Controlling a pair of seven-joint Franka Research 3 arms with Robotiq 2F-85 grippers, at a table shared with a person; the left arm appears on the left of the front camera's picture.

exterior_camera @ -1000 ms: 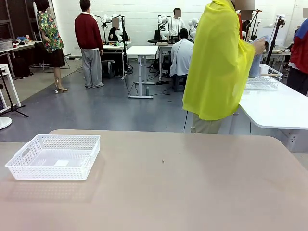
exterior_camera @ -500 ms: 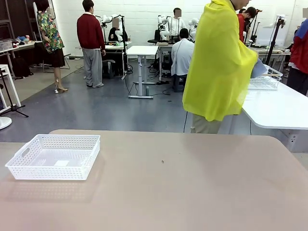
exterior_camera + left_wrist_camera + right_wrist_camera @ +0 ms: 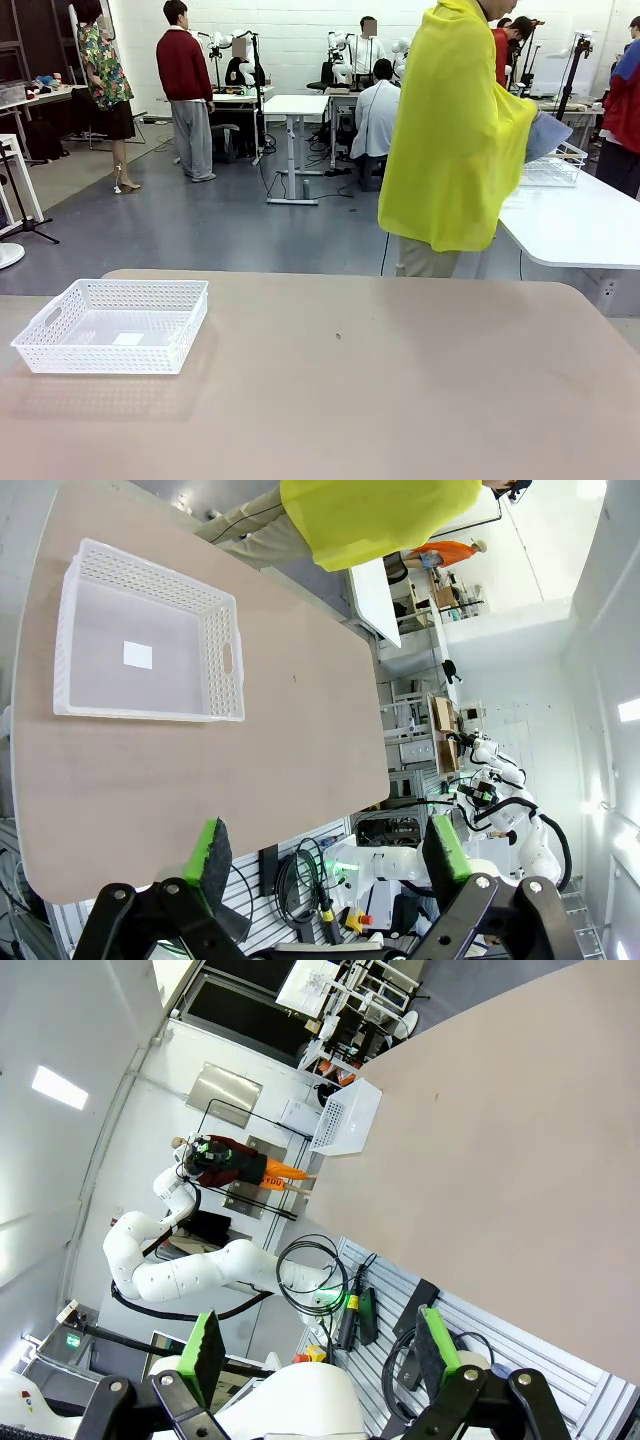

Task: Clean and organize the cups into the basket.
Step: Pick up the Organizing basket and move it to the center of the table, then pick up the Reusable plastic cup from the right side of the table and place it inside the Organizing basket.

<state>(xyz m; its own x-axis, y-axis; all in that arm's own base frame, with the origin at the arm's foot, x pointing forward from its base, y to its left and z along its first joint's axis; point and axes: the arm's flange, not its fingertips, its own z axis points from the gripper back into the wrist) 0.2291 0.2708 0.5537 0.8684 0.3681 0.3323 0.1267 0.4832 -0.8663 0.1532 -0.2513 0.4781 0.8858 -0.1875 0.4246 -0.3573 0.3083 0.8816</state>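
The white lattice basket (image 3: 110,358) stands empty on the left of the tan table (image 3: 380,390). From above, the left wrist view shows the basket (image 3: 222,660) with a small white label on its floor. My left gripper (image 3: 328,850) hangs open high over the table's near edge, with nothing between its green pads (image 3: 210,850). My right gripper (image 3: 320,1352) is open too, off the table's edge, and the basket (image 3: 350,1120) lies far from it. The cups are out of view.
A person in a yellow cape (image 3: 455,130) stands beyond the far edge, turned toward a white side table (image 3: 580,225), holding something pale blue-grey (image 3: 546,135) that I cannot identify. A wire basket (image 3: 548,170) sits on that side table.
The person in yellow has lowered the hand holding the pale blue-grey thing toward the side table. The basket and both grippers have not moved.
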